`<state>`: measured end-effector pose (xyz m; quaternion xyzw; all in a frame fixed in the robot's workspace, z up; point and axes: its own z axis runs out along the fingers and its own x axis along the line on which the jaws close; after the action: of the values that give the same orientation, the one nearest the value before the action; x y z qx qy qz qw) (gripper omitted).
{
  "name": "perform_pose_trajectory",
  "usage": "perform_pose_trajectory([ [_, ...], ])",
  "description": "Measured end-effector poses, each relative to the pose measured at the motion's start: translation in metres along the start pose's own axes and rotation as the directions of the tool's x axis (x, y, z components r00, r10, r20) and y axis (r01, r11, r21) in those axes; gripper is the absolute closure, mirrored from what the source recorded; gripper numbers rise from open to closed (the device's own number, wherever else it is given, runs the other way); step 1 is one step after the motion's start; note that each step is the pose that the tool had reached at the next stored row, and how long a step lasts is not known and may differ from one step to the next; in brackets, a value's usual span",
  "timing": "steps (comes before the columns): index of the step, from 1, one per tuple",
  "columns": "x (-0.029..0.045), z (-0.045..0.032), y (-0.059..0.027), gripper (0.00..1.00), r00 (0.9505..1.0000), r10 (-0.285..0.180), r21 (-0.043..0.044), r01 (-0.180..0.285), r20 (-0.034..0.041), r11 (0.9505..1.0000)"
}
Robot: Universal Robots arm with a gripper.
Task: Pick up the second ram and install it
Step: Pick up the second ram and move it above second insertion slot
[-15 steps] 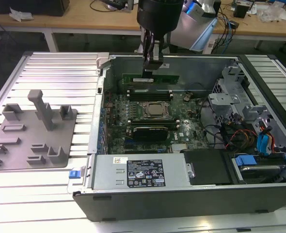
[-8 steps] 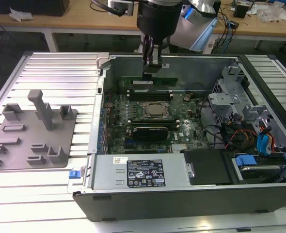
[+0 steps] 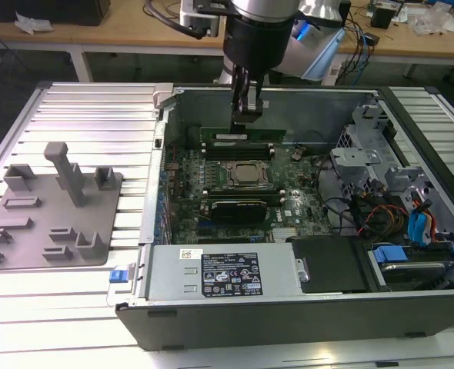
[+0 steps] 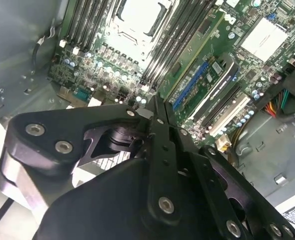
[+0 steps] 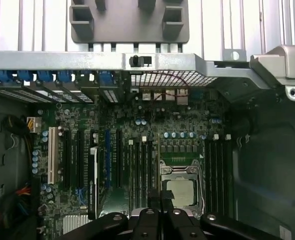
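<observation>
Holding the ram seems the reason for this pose. My gripper (image 3: 246, 114) hangs straight down into the open computer case (image 3: 304, 311), its two fingers brought together with the thin ram stick between them. A closed tip like that suits grasping a narrow edge.

The tips hold the second ram (image 3: 246, 136), which hangs on edge above the slots of the motherboard (image 3: 292, 201), just behind the processor socket (image 3: 246, 175) in the exterior view. The tips grip its top edge. It is well apart from the grey holder block (image 3: 58, 223) outside the case.

The stick is long, thin and green, with a white sticker near its middle. In the second wrist view it runs as a narrow green strip alongside the dark slots.
</observation>
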<state>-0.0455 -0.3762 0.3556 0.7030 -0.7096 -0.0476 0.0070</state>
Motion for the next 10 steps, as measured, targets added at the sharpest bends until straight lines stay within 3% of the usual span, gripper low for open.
perform_pose_trajectory([
  [10, 0.0011, 0.0194, -0.0024, 0.91, 1.0, 0.0, 0.0068, 0.0, 0.0, 1.0],
])
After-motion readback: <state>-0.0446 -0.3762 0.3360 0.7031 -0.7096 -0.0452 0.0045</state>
